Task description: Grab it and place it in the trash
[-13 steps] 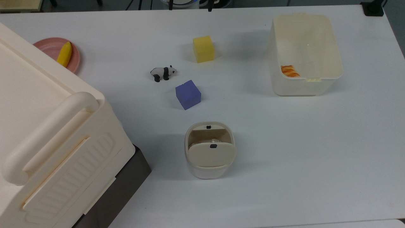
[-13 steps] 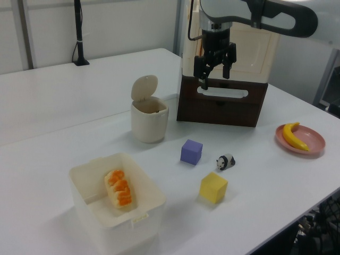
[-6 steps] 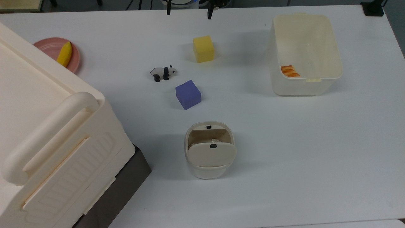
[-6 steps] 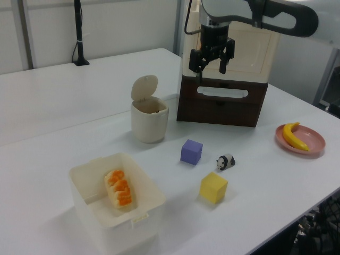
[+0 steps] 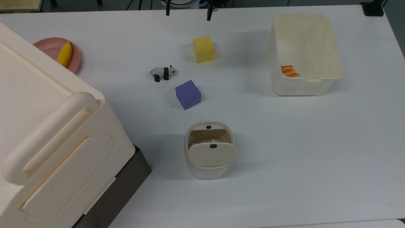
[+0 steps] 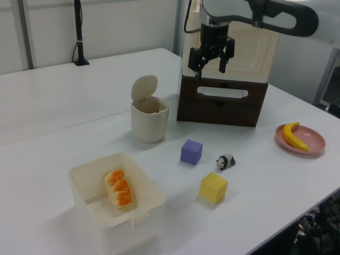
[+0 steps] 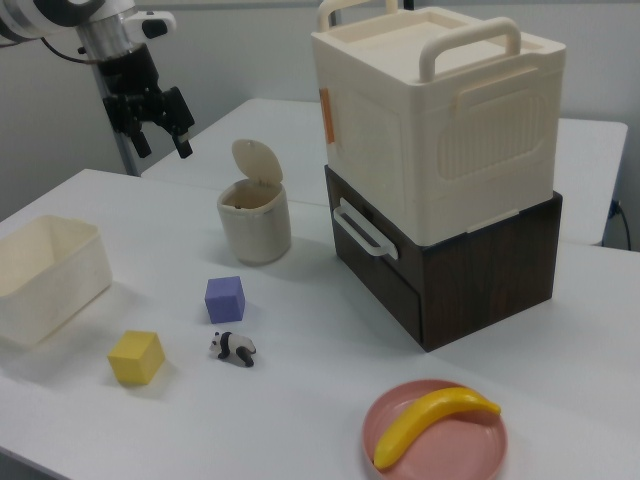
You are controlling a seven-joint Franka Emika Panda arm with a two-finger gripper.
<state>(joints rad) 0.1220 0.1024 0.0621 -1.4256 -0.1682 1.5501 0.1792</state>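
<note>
Light: bright, even, diffuse, from overhead. The white table (image 5: 284,142) reads slightly blue-grey in the top view, whiter in the left view and right view.

Shadows: soft and faint. The bin (image 5: 209,150) casts a pale shadow toward the top view's left; the tub (image 5: 305,53) also shades the table on the top view's left. The yellow cube (image 5: 203,48) and purple cube (image 5: 188,94) have weak, blurred shadows.

Glare: one small bright speck on the tub's inner floor in the top view. No strong glare on the table.

Sharpness: top view crisp. Left view and right view softer, mildly grainy; background behind the table is duller.

Distortion: none evident at the edges.
</note>
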